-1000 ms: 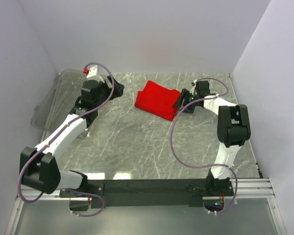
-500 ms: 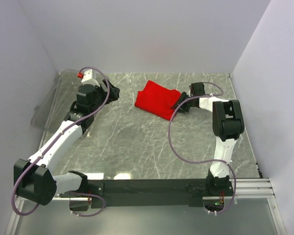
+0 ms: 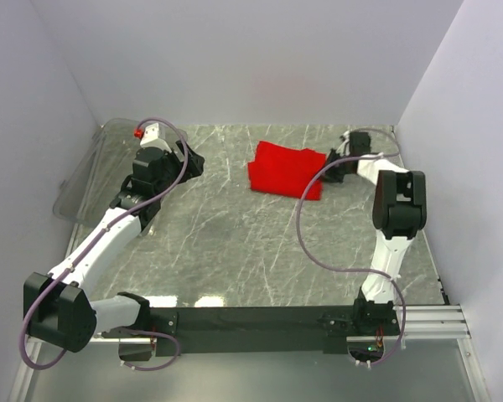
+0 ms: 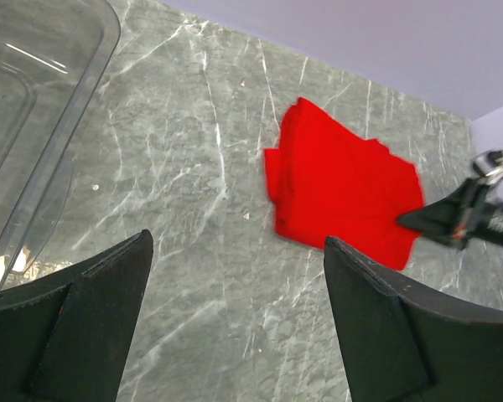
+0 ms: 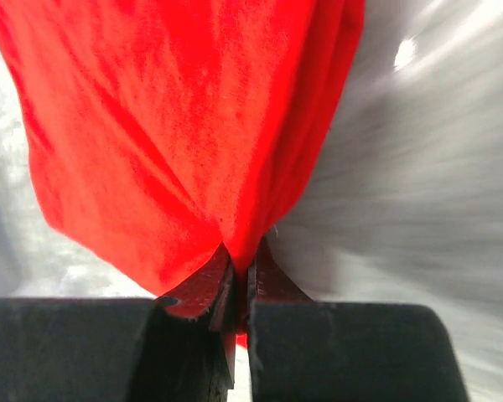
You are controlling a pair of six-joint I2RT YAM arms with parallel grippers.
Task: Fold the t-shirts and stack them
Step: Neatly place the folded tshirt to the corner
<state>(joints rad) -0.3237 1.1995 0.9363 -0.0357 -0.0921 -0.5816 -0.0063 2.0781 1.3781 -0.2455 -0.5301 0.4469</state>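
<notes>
1. One red t-shirt [image 3: 287,167] lay at the far side of the desk [image 3: 235,243], right of centre. It was gathered into a compact, layered bundle with uneven edges.
2. The right tool [image 5: 239,270] was clamped on the bundle's right-hand edge, with cloth pinched between its fingers.
3. The left tool [image 4: 236,251] was spread wide and empty. It was held above the desk between the clear bin [image 3: 82,172] and the t-shirt, well apart from the cloth.
4. Progress, as judged: folding looked largely done. Settling the bundle, letting go and squaring the edges were left. No second shirt was in view to stack.
</notes>
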